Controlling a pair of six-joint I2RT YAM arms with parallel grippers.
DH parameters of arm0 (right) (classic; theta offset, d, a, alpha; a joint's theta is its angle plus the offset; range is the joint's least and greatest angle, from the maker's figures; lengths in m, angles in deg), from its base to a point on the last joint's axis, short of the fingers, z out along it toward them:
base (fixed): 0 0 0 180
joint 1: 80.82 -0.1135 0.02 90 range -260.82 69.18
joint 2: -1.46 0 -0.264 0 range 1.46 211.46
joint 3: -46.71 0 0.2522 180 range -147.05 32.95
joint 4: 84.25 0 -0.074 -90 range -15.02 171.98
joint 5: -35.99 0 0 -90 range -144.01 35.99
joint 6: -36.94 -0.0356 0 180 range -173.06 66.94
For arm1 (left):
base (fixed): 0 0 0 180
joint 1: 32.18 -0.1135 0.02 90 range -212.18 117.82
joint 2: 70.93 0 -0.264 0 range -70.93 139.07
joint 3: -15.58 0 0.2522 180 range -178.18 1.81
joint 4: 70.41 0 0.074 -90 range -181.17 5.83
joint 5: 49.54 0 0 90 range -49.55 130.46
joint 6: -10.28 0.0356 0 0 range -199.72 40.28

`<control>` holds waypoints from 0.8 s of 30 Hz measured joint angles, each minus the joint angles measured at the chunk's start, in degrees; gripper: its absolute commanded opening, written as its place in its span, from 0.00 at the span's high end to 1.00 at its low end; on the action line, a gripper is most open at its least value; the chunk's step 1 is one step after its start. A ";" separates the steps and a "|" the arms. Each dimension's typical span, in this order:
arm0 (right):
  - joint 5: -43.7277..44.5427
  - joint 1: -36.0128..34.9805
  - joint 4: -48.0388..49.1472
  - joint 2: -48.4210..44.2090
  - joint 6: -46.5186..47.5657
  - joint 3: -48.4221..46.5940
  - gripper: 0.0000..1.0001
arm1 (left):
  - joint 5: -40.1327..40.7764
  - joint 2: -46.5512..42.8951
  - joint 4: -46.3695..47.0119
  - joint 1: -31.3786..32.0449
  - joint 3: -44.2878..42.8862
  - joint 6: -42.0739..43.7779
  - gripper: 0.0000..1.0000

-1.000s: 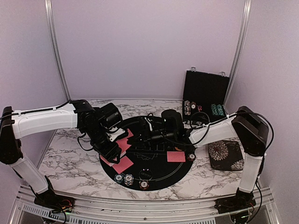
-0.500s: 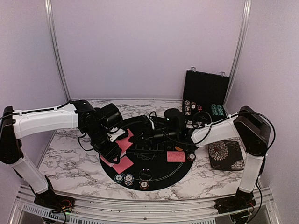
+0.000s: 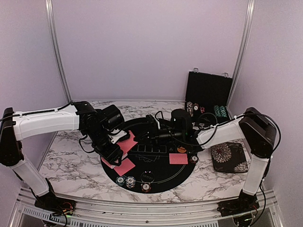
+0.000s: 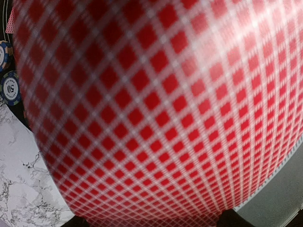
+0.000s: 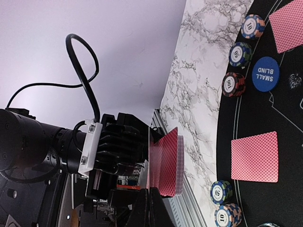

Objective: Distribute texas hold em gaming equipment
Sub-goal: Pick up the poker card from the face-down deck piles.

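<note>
My left gripper (image 3: 117, 147) is shut on a deck of red-backed playing cards (image 3: 126, 144) over the left side of the round black mat (image 3: 158, 168). The top card's back (image 4: 156, 104) fills the left wrist view. My right gripper (image 5: 150, 201) reaches across to the deck (image 5: 170, 163) and is shut on the edge of one card (image 5: 150, 161) that stands a little apart from it. Single cards (image 3: 178, 158) (image 3: 124, 166) lie face down on the mat. Small chip stacks (image 3: 130, 181) (image 5: 240, 54) and a blue button (image 5: 265, 74) sit near the mat's rim.
A black chip case (image 3: 208, 92) stands open at the back right, with chips in its tray. A floral black pad (image 3: 228, 157) lies right of the mat. The marble tabletop (image 3: 71, 161) surrounds the mat. Both arms meet over the mat's left half.
My right arm has drawn back a little to the right, with its jaws shut on the card. The left arm and the deck have stayed where they were.
</note>
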 measured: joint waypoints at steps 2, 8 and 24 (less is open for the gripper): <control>-0.11 0.31 0.11 -0.28 -0.09 0.28 1.00 | -0.02 0.00 0.00 -0.13 0.00 0.00 0.48; -0.55 1.49 0.57 -1.03 -0.72 1.14 1.00 | 0.00 0.00 0.04 -0.68 0.33 0.00 0.49; -1.27 4.07 1.27 -1.25 -1.46 1.36 1.00 | -0.04 -0.04 0.09 -2.32 1.77 0.04 0.49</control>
